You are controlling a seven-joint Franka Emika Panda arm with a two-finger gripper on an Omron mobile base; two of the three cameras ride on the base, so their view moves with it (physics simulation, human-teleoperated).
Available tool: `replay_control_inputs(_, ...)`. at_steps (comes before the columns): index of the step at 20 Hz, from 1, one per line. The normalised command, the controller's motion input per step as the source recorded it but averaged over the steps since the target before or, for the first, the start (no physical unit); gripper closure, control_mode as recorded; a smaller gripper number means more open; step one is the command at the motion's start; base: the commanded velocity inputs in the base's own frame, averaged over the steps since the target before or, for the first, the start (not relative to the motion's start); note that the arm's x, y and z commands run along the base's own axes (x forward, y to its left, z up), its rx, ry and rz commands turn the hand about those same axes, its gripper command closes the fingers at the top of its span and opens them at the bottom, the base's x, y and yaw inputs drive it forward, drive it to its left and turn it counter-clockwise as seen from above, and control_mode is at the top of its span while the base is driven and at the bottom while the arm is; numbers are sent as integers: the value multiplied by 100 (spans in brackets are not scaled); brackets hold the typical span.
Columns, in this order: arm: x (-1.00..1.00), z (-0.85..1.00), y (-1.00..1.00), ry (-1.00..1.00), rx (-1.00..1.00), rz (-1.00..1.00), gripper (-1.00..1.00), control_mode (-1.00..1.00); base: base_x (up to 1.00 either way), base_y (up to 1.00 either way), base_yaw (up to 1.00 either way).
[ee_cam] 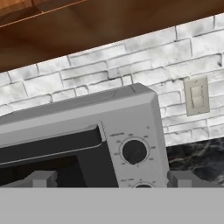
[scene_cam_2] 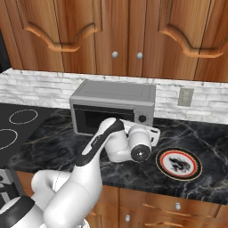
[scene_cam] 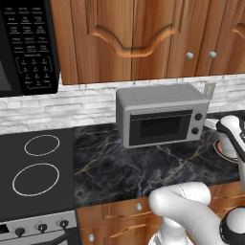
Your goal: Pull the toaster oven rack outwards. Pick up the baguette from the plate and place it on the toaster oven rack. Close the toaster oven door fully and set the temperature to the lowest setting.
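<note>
While the boxy light-grey metal toaster oven (scene_cam: 162, 115) sits on the dark marble table (scene_cam: 124, 167) by the brick wall | its door (scene_cam: 158, 125) is shut | hand (ee_cam: 111, 179) fingers wide apart, holding nothing, just before the knobs | round red-rimmed plate (scene_cam_2: 179, 163) sits nearby.

White arm (scene_cam_2: 95, 147) bent forward, end effector (ee_cam: 111, 179) fingers spread wide

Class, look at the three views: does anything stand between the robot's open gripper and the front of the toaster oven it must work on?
Nothing visible does. The open gripper faces the toaster oven directly, its fingertips framing the upper knob. The plate lies off to the oven's right on the counter, clear of the approach.
</note>
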Motion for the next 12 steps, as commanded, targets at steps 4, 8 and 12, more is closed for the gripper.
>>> replay_control_inputs(4, 9, 0, -4, 0, 0, 0, -100, -100, 0, 0, 0)
replay_control_inputs(8, 1, 0, -12, 0, 1, 0, -100, -100, 0, 0, 0)
replay_control_inputs(12, 8, 0, -9, 0, 1, 0, -100, -100, 0, 0, 0)
